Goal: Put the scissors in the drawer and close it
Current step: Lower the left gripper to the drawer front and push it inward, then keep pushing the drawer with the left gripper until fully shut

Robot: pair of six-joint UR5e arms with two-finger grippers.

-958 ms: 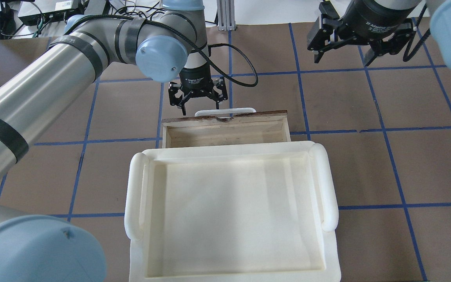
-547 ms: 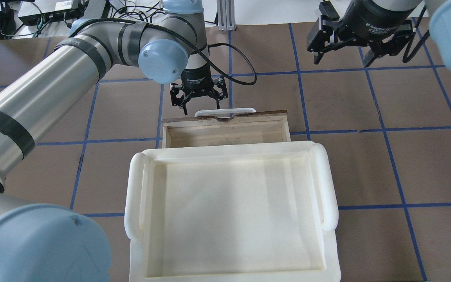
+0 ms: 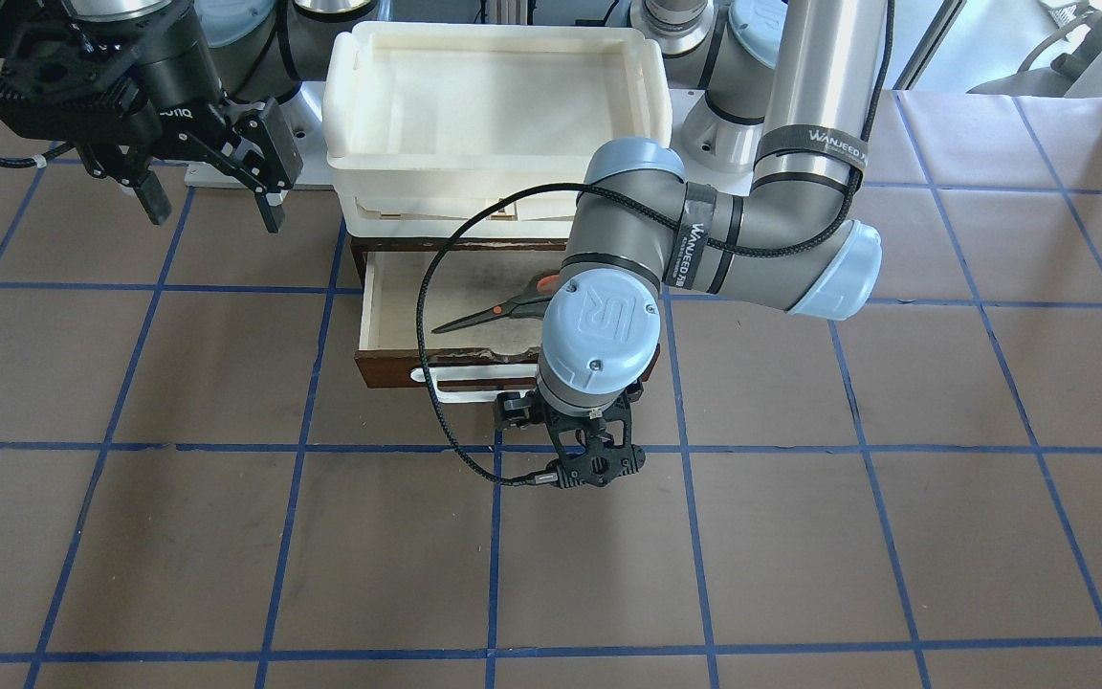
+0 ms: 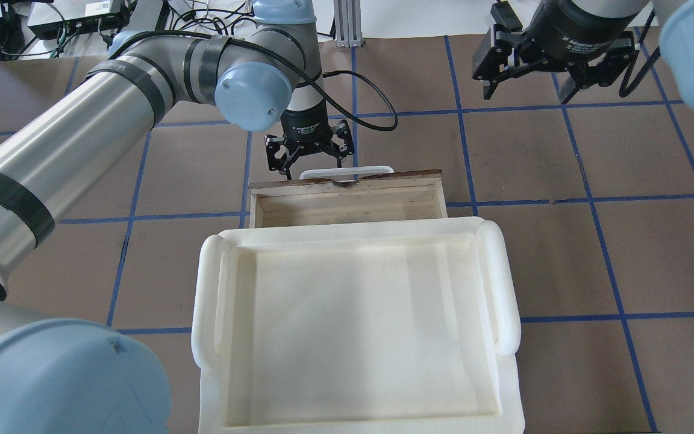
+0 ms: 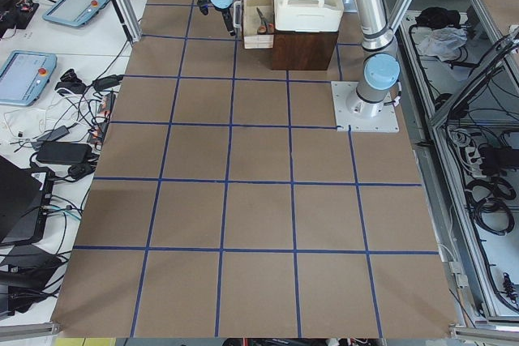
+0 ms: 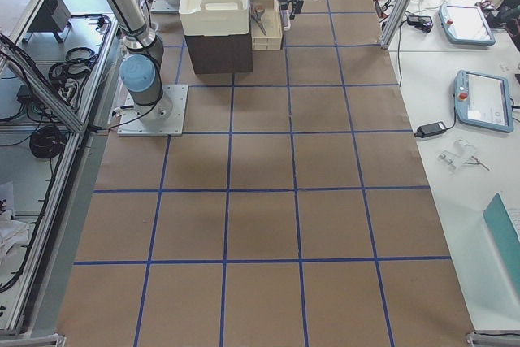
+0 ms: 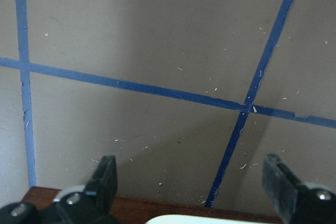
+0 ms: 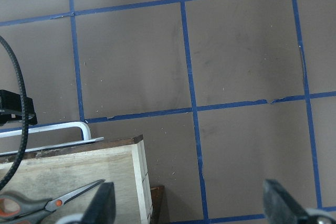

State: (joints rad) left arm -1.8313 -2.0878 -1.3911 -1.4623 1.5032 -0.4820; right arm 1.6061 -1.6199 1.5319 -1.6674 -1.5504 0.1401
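Wooden drawer (image 3: 388,367) open, scissors (image 3: 494,311) inside — hidden overhead

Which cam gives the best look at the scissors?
Exterior front-facing: the scissors lie flat in the open drawer, blades in full view, handles partly behind the left arm. Right wrist crops them at its bottom-left corner. The side views show them tiny. Overhead and left wrist miss them.

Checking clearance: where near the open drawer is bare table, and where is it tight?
Bare table: the grid squares beyond the left gripper toward the operators, and beside the drawer on the robot's right. Tight: the open left gripper by the white handle, scissors inside the drawer, right gripper open beside the tray.
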